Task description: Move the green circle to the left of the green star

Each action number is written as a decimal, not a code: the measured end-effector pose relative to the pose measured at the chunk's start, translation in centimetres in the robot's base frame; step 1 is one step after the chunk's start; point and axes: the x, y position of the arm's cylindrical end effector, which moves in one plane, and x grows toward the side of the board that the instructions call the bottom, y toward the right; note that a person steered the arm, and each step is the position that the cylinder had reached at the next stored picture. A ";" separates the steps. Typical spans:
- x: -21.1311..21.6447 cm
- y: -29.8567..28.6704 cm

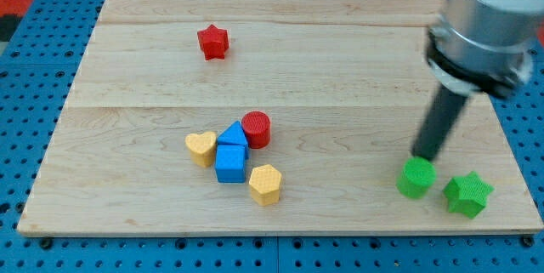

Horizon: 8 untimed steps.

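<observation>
Green circle (pixel 416 177) sits near the worktop's (pixel 280 43) bottom-right corner, just beside the green star (pixel 467 194), on its view-left side, slightly toward the top. Small gap between them. My tip (pixel 422 157) is at the circle's top edge, touching or nearly so; cannot tell which. End effector is a plain rod: no jaws, holds nothing. Judgement: circle is already left of the star, so the task looks about done; the tip's spot behind the circle suits a nudge toward the bottom edge. Red star (pixel 212 42) lies near the top-left. Mid-bottom cluster: yellow heart (pixel 201 147), blue triangle (pixel 233 133), red cylinder (pixel 256 128), blue cube (pixel 230 162), yellow hexagon (pixel 265 184); all well apart from the tip.
</observation>
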 end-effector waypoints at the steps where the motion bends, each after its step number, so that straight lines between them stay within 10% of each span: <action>1: 1.2 -3.8; 4: 4.1 11.9; 8: -0.1 -14.9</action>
